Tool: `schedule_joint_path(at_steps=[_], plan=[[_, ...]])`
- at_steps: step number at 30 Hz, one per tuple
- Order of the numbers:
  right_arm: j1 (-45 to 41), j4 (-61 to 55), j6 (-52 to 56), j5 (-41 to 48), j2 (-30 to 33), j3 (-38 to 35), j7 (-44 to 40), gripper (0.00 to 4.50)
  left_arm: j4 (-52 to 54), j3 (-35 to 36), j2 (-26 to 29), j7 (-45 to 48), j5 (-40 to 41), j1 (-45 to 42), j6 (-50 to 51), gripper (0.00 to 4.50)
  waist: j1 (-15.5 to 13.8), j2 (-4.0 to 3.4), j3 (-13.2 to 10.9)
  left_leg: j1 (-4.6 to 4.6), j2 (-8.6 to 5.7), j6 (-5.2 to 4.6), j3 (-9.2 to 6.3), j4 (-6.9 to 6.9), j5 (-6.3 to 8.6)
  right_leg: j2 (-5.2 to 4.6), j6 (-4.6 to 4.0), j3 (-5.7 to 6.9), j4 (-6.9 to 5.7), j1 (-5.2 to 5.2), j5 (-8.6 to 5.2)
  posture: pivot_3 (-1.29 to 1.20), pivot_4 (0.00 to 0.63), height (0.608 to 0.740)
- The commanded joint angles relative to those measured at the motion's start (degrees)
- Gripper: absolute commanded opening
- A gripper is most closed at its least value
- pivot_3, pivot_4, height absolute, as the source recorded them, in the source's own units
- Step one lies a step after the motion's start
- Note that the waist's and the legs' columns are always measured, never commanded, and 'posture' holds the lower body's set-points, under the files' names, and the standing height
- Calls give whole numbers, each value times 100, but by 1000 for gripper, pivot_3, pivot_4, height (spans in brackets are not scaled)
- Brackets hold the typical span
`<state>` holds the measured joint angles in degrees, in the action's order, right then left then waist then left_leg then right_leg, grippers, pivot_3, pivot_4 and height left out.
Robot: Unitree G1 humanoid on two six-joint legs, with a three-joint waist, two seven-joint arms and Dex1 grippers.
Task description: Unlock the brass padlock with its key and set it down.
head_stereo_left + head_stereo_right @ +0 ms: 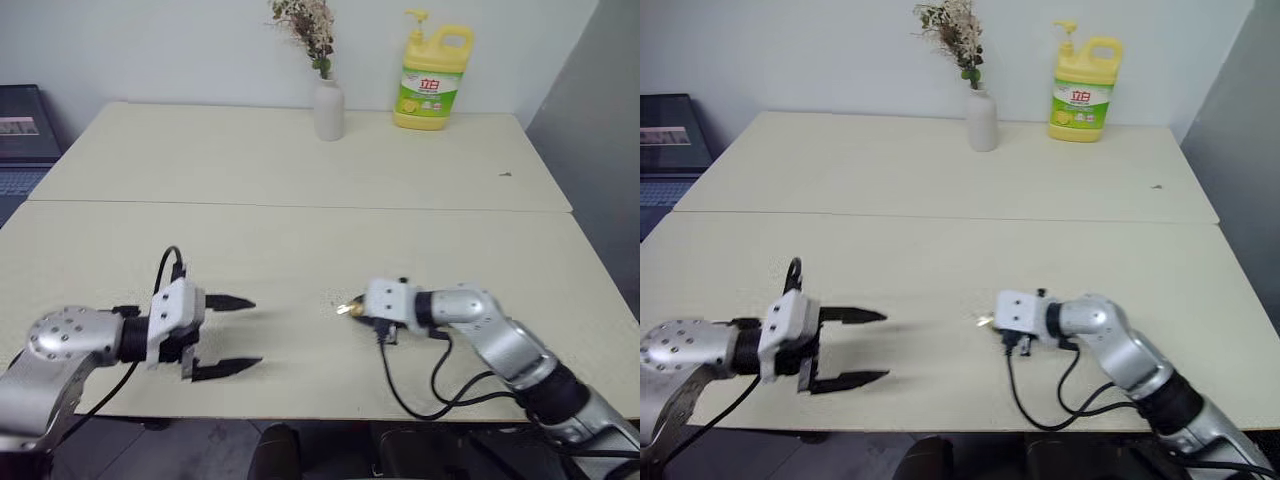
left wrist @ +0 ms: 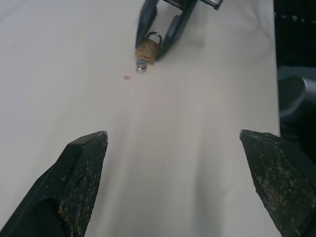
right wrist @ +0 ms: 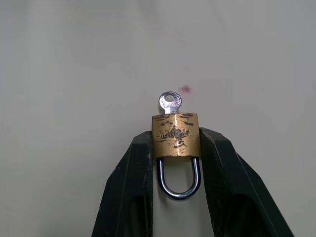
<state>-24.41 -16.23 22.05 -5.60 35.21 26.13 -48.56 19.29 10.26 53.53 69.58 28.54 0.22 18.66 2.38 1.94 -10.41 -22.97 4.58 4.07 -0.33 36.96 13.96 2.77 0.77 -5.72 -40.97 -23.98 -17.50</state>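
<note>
The brass padlock (image 3: pixel 175 136) has a golden body, and its silvery shackle loops back between the black fingers (image 3: pixel 133 173). My right gripper (image 1: pixel 350 308) is shut on the padlock's sides, low over the near table right of centre. The key (image 3: pixel 169 102) sticks out of the padlock's far end, with its round eyelet head showing. My left gripper (image 1: pixel 254 332) hovers at the front left, open wide and empty, pointing toward the right gripper. In the left wrist view the padlock (image 2: pixel 147 49) and the key (image 2: pixel 141 64) lie well ahead of the left gripper (image 2: pixel 173 133).
A white vase (image 1: pixel 329 108) with dried flowers and a yellow detergent bottle (image 1: pixel 432 78) stand at the back of the far table. A laptop (image 1: pixel 20 130) sits off to the far left. A seam (image 1: pixel 300 206) joins the two tables. A small pink spot (image 3: pixel 185 89) marks the tabletop.
</note>
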Motion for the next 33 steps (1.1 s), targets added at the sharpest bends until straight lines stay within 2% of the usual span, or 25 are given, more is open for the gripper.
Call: schedule_joint_path(at_steps=[1, 5, 9, 14, 21, 33], plan=[[21, -536, -392, -157, 165, -466, 215, 940, -84, -182, -140, -216, 117, -488, 305, 4500, 30, -1, 0, 1, 0, 0, -1, -2, 0, 2, -1, 0, -1, 0, 0, 0, 150, 740], [69, -664, -1105, -700, 543, -850, 631, 940, -396, -377, -371, -243, 241, -1213, 560, 4500, 82, -1, -1, 1, 3, 0, -7, -3, 0, 8, -3, 2, -2, -1, -1, 0, 150, 740], [147, -789, -2341, -1575, 929, -1168, 1412, 940, -687, -529, -704, -303, 591, -2092, 1094, 4500, 72, -1, -1, -2, -1, 0, -4, -1, 0, 6, -3, -1, -2, 0, -1, 0, 150, 740], [334, -519, -3521, -1848, 929, -1426, 2034, 940, -716, -624, -834, -316, 855, -2648, 1653, 4500, 93, 2, 1, -1, -1, 0, -4, -1, 0, 6, -3, -3, -2, 3, 0, 0, 150, 740], [247, -311, -4132, -1795, 761, -1502, 2133, 940, -623, -777, -858, -318, 789, -2909, 1757, 4500, 85, 1, 1, 2, -1, 0, -7, 1, -1, 6, -9, -2, -3, 9, 3, 0, 150, 740], [-63, 127, -5276, -1519, 501, -1402, 2027, 940, -405, -856, -1062, -554, 1219, -3460, 2508, 4500, 82, 1, 1, 12, -3, 0, -16, 3, -1, 6, -16, 3, -1, 28, 7, 0, 150, 740]])
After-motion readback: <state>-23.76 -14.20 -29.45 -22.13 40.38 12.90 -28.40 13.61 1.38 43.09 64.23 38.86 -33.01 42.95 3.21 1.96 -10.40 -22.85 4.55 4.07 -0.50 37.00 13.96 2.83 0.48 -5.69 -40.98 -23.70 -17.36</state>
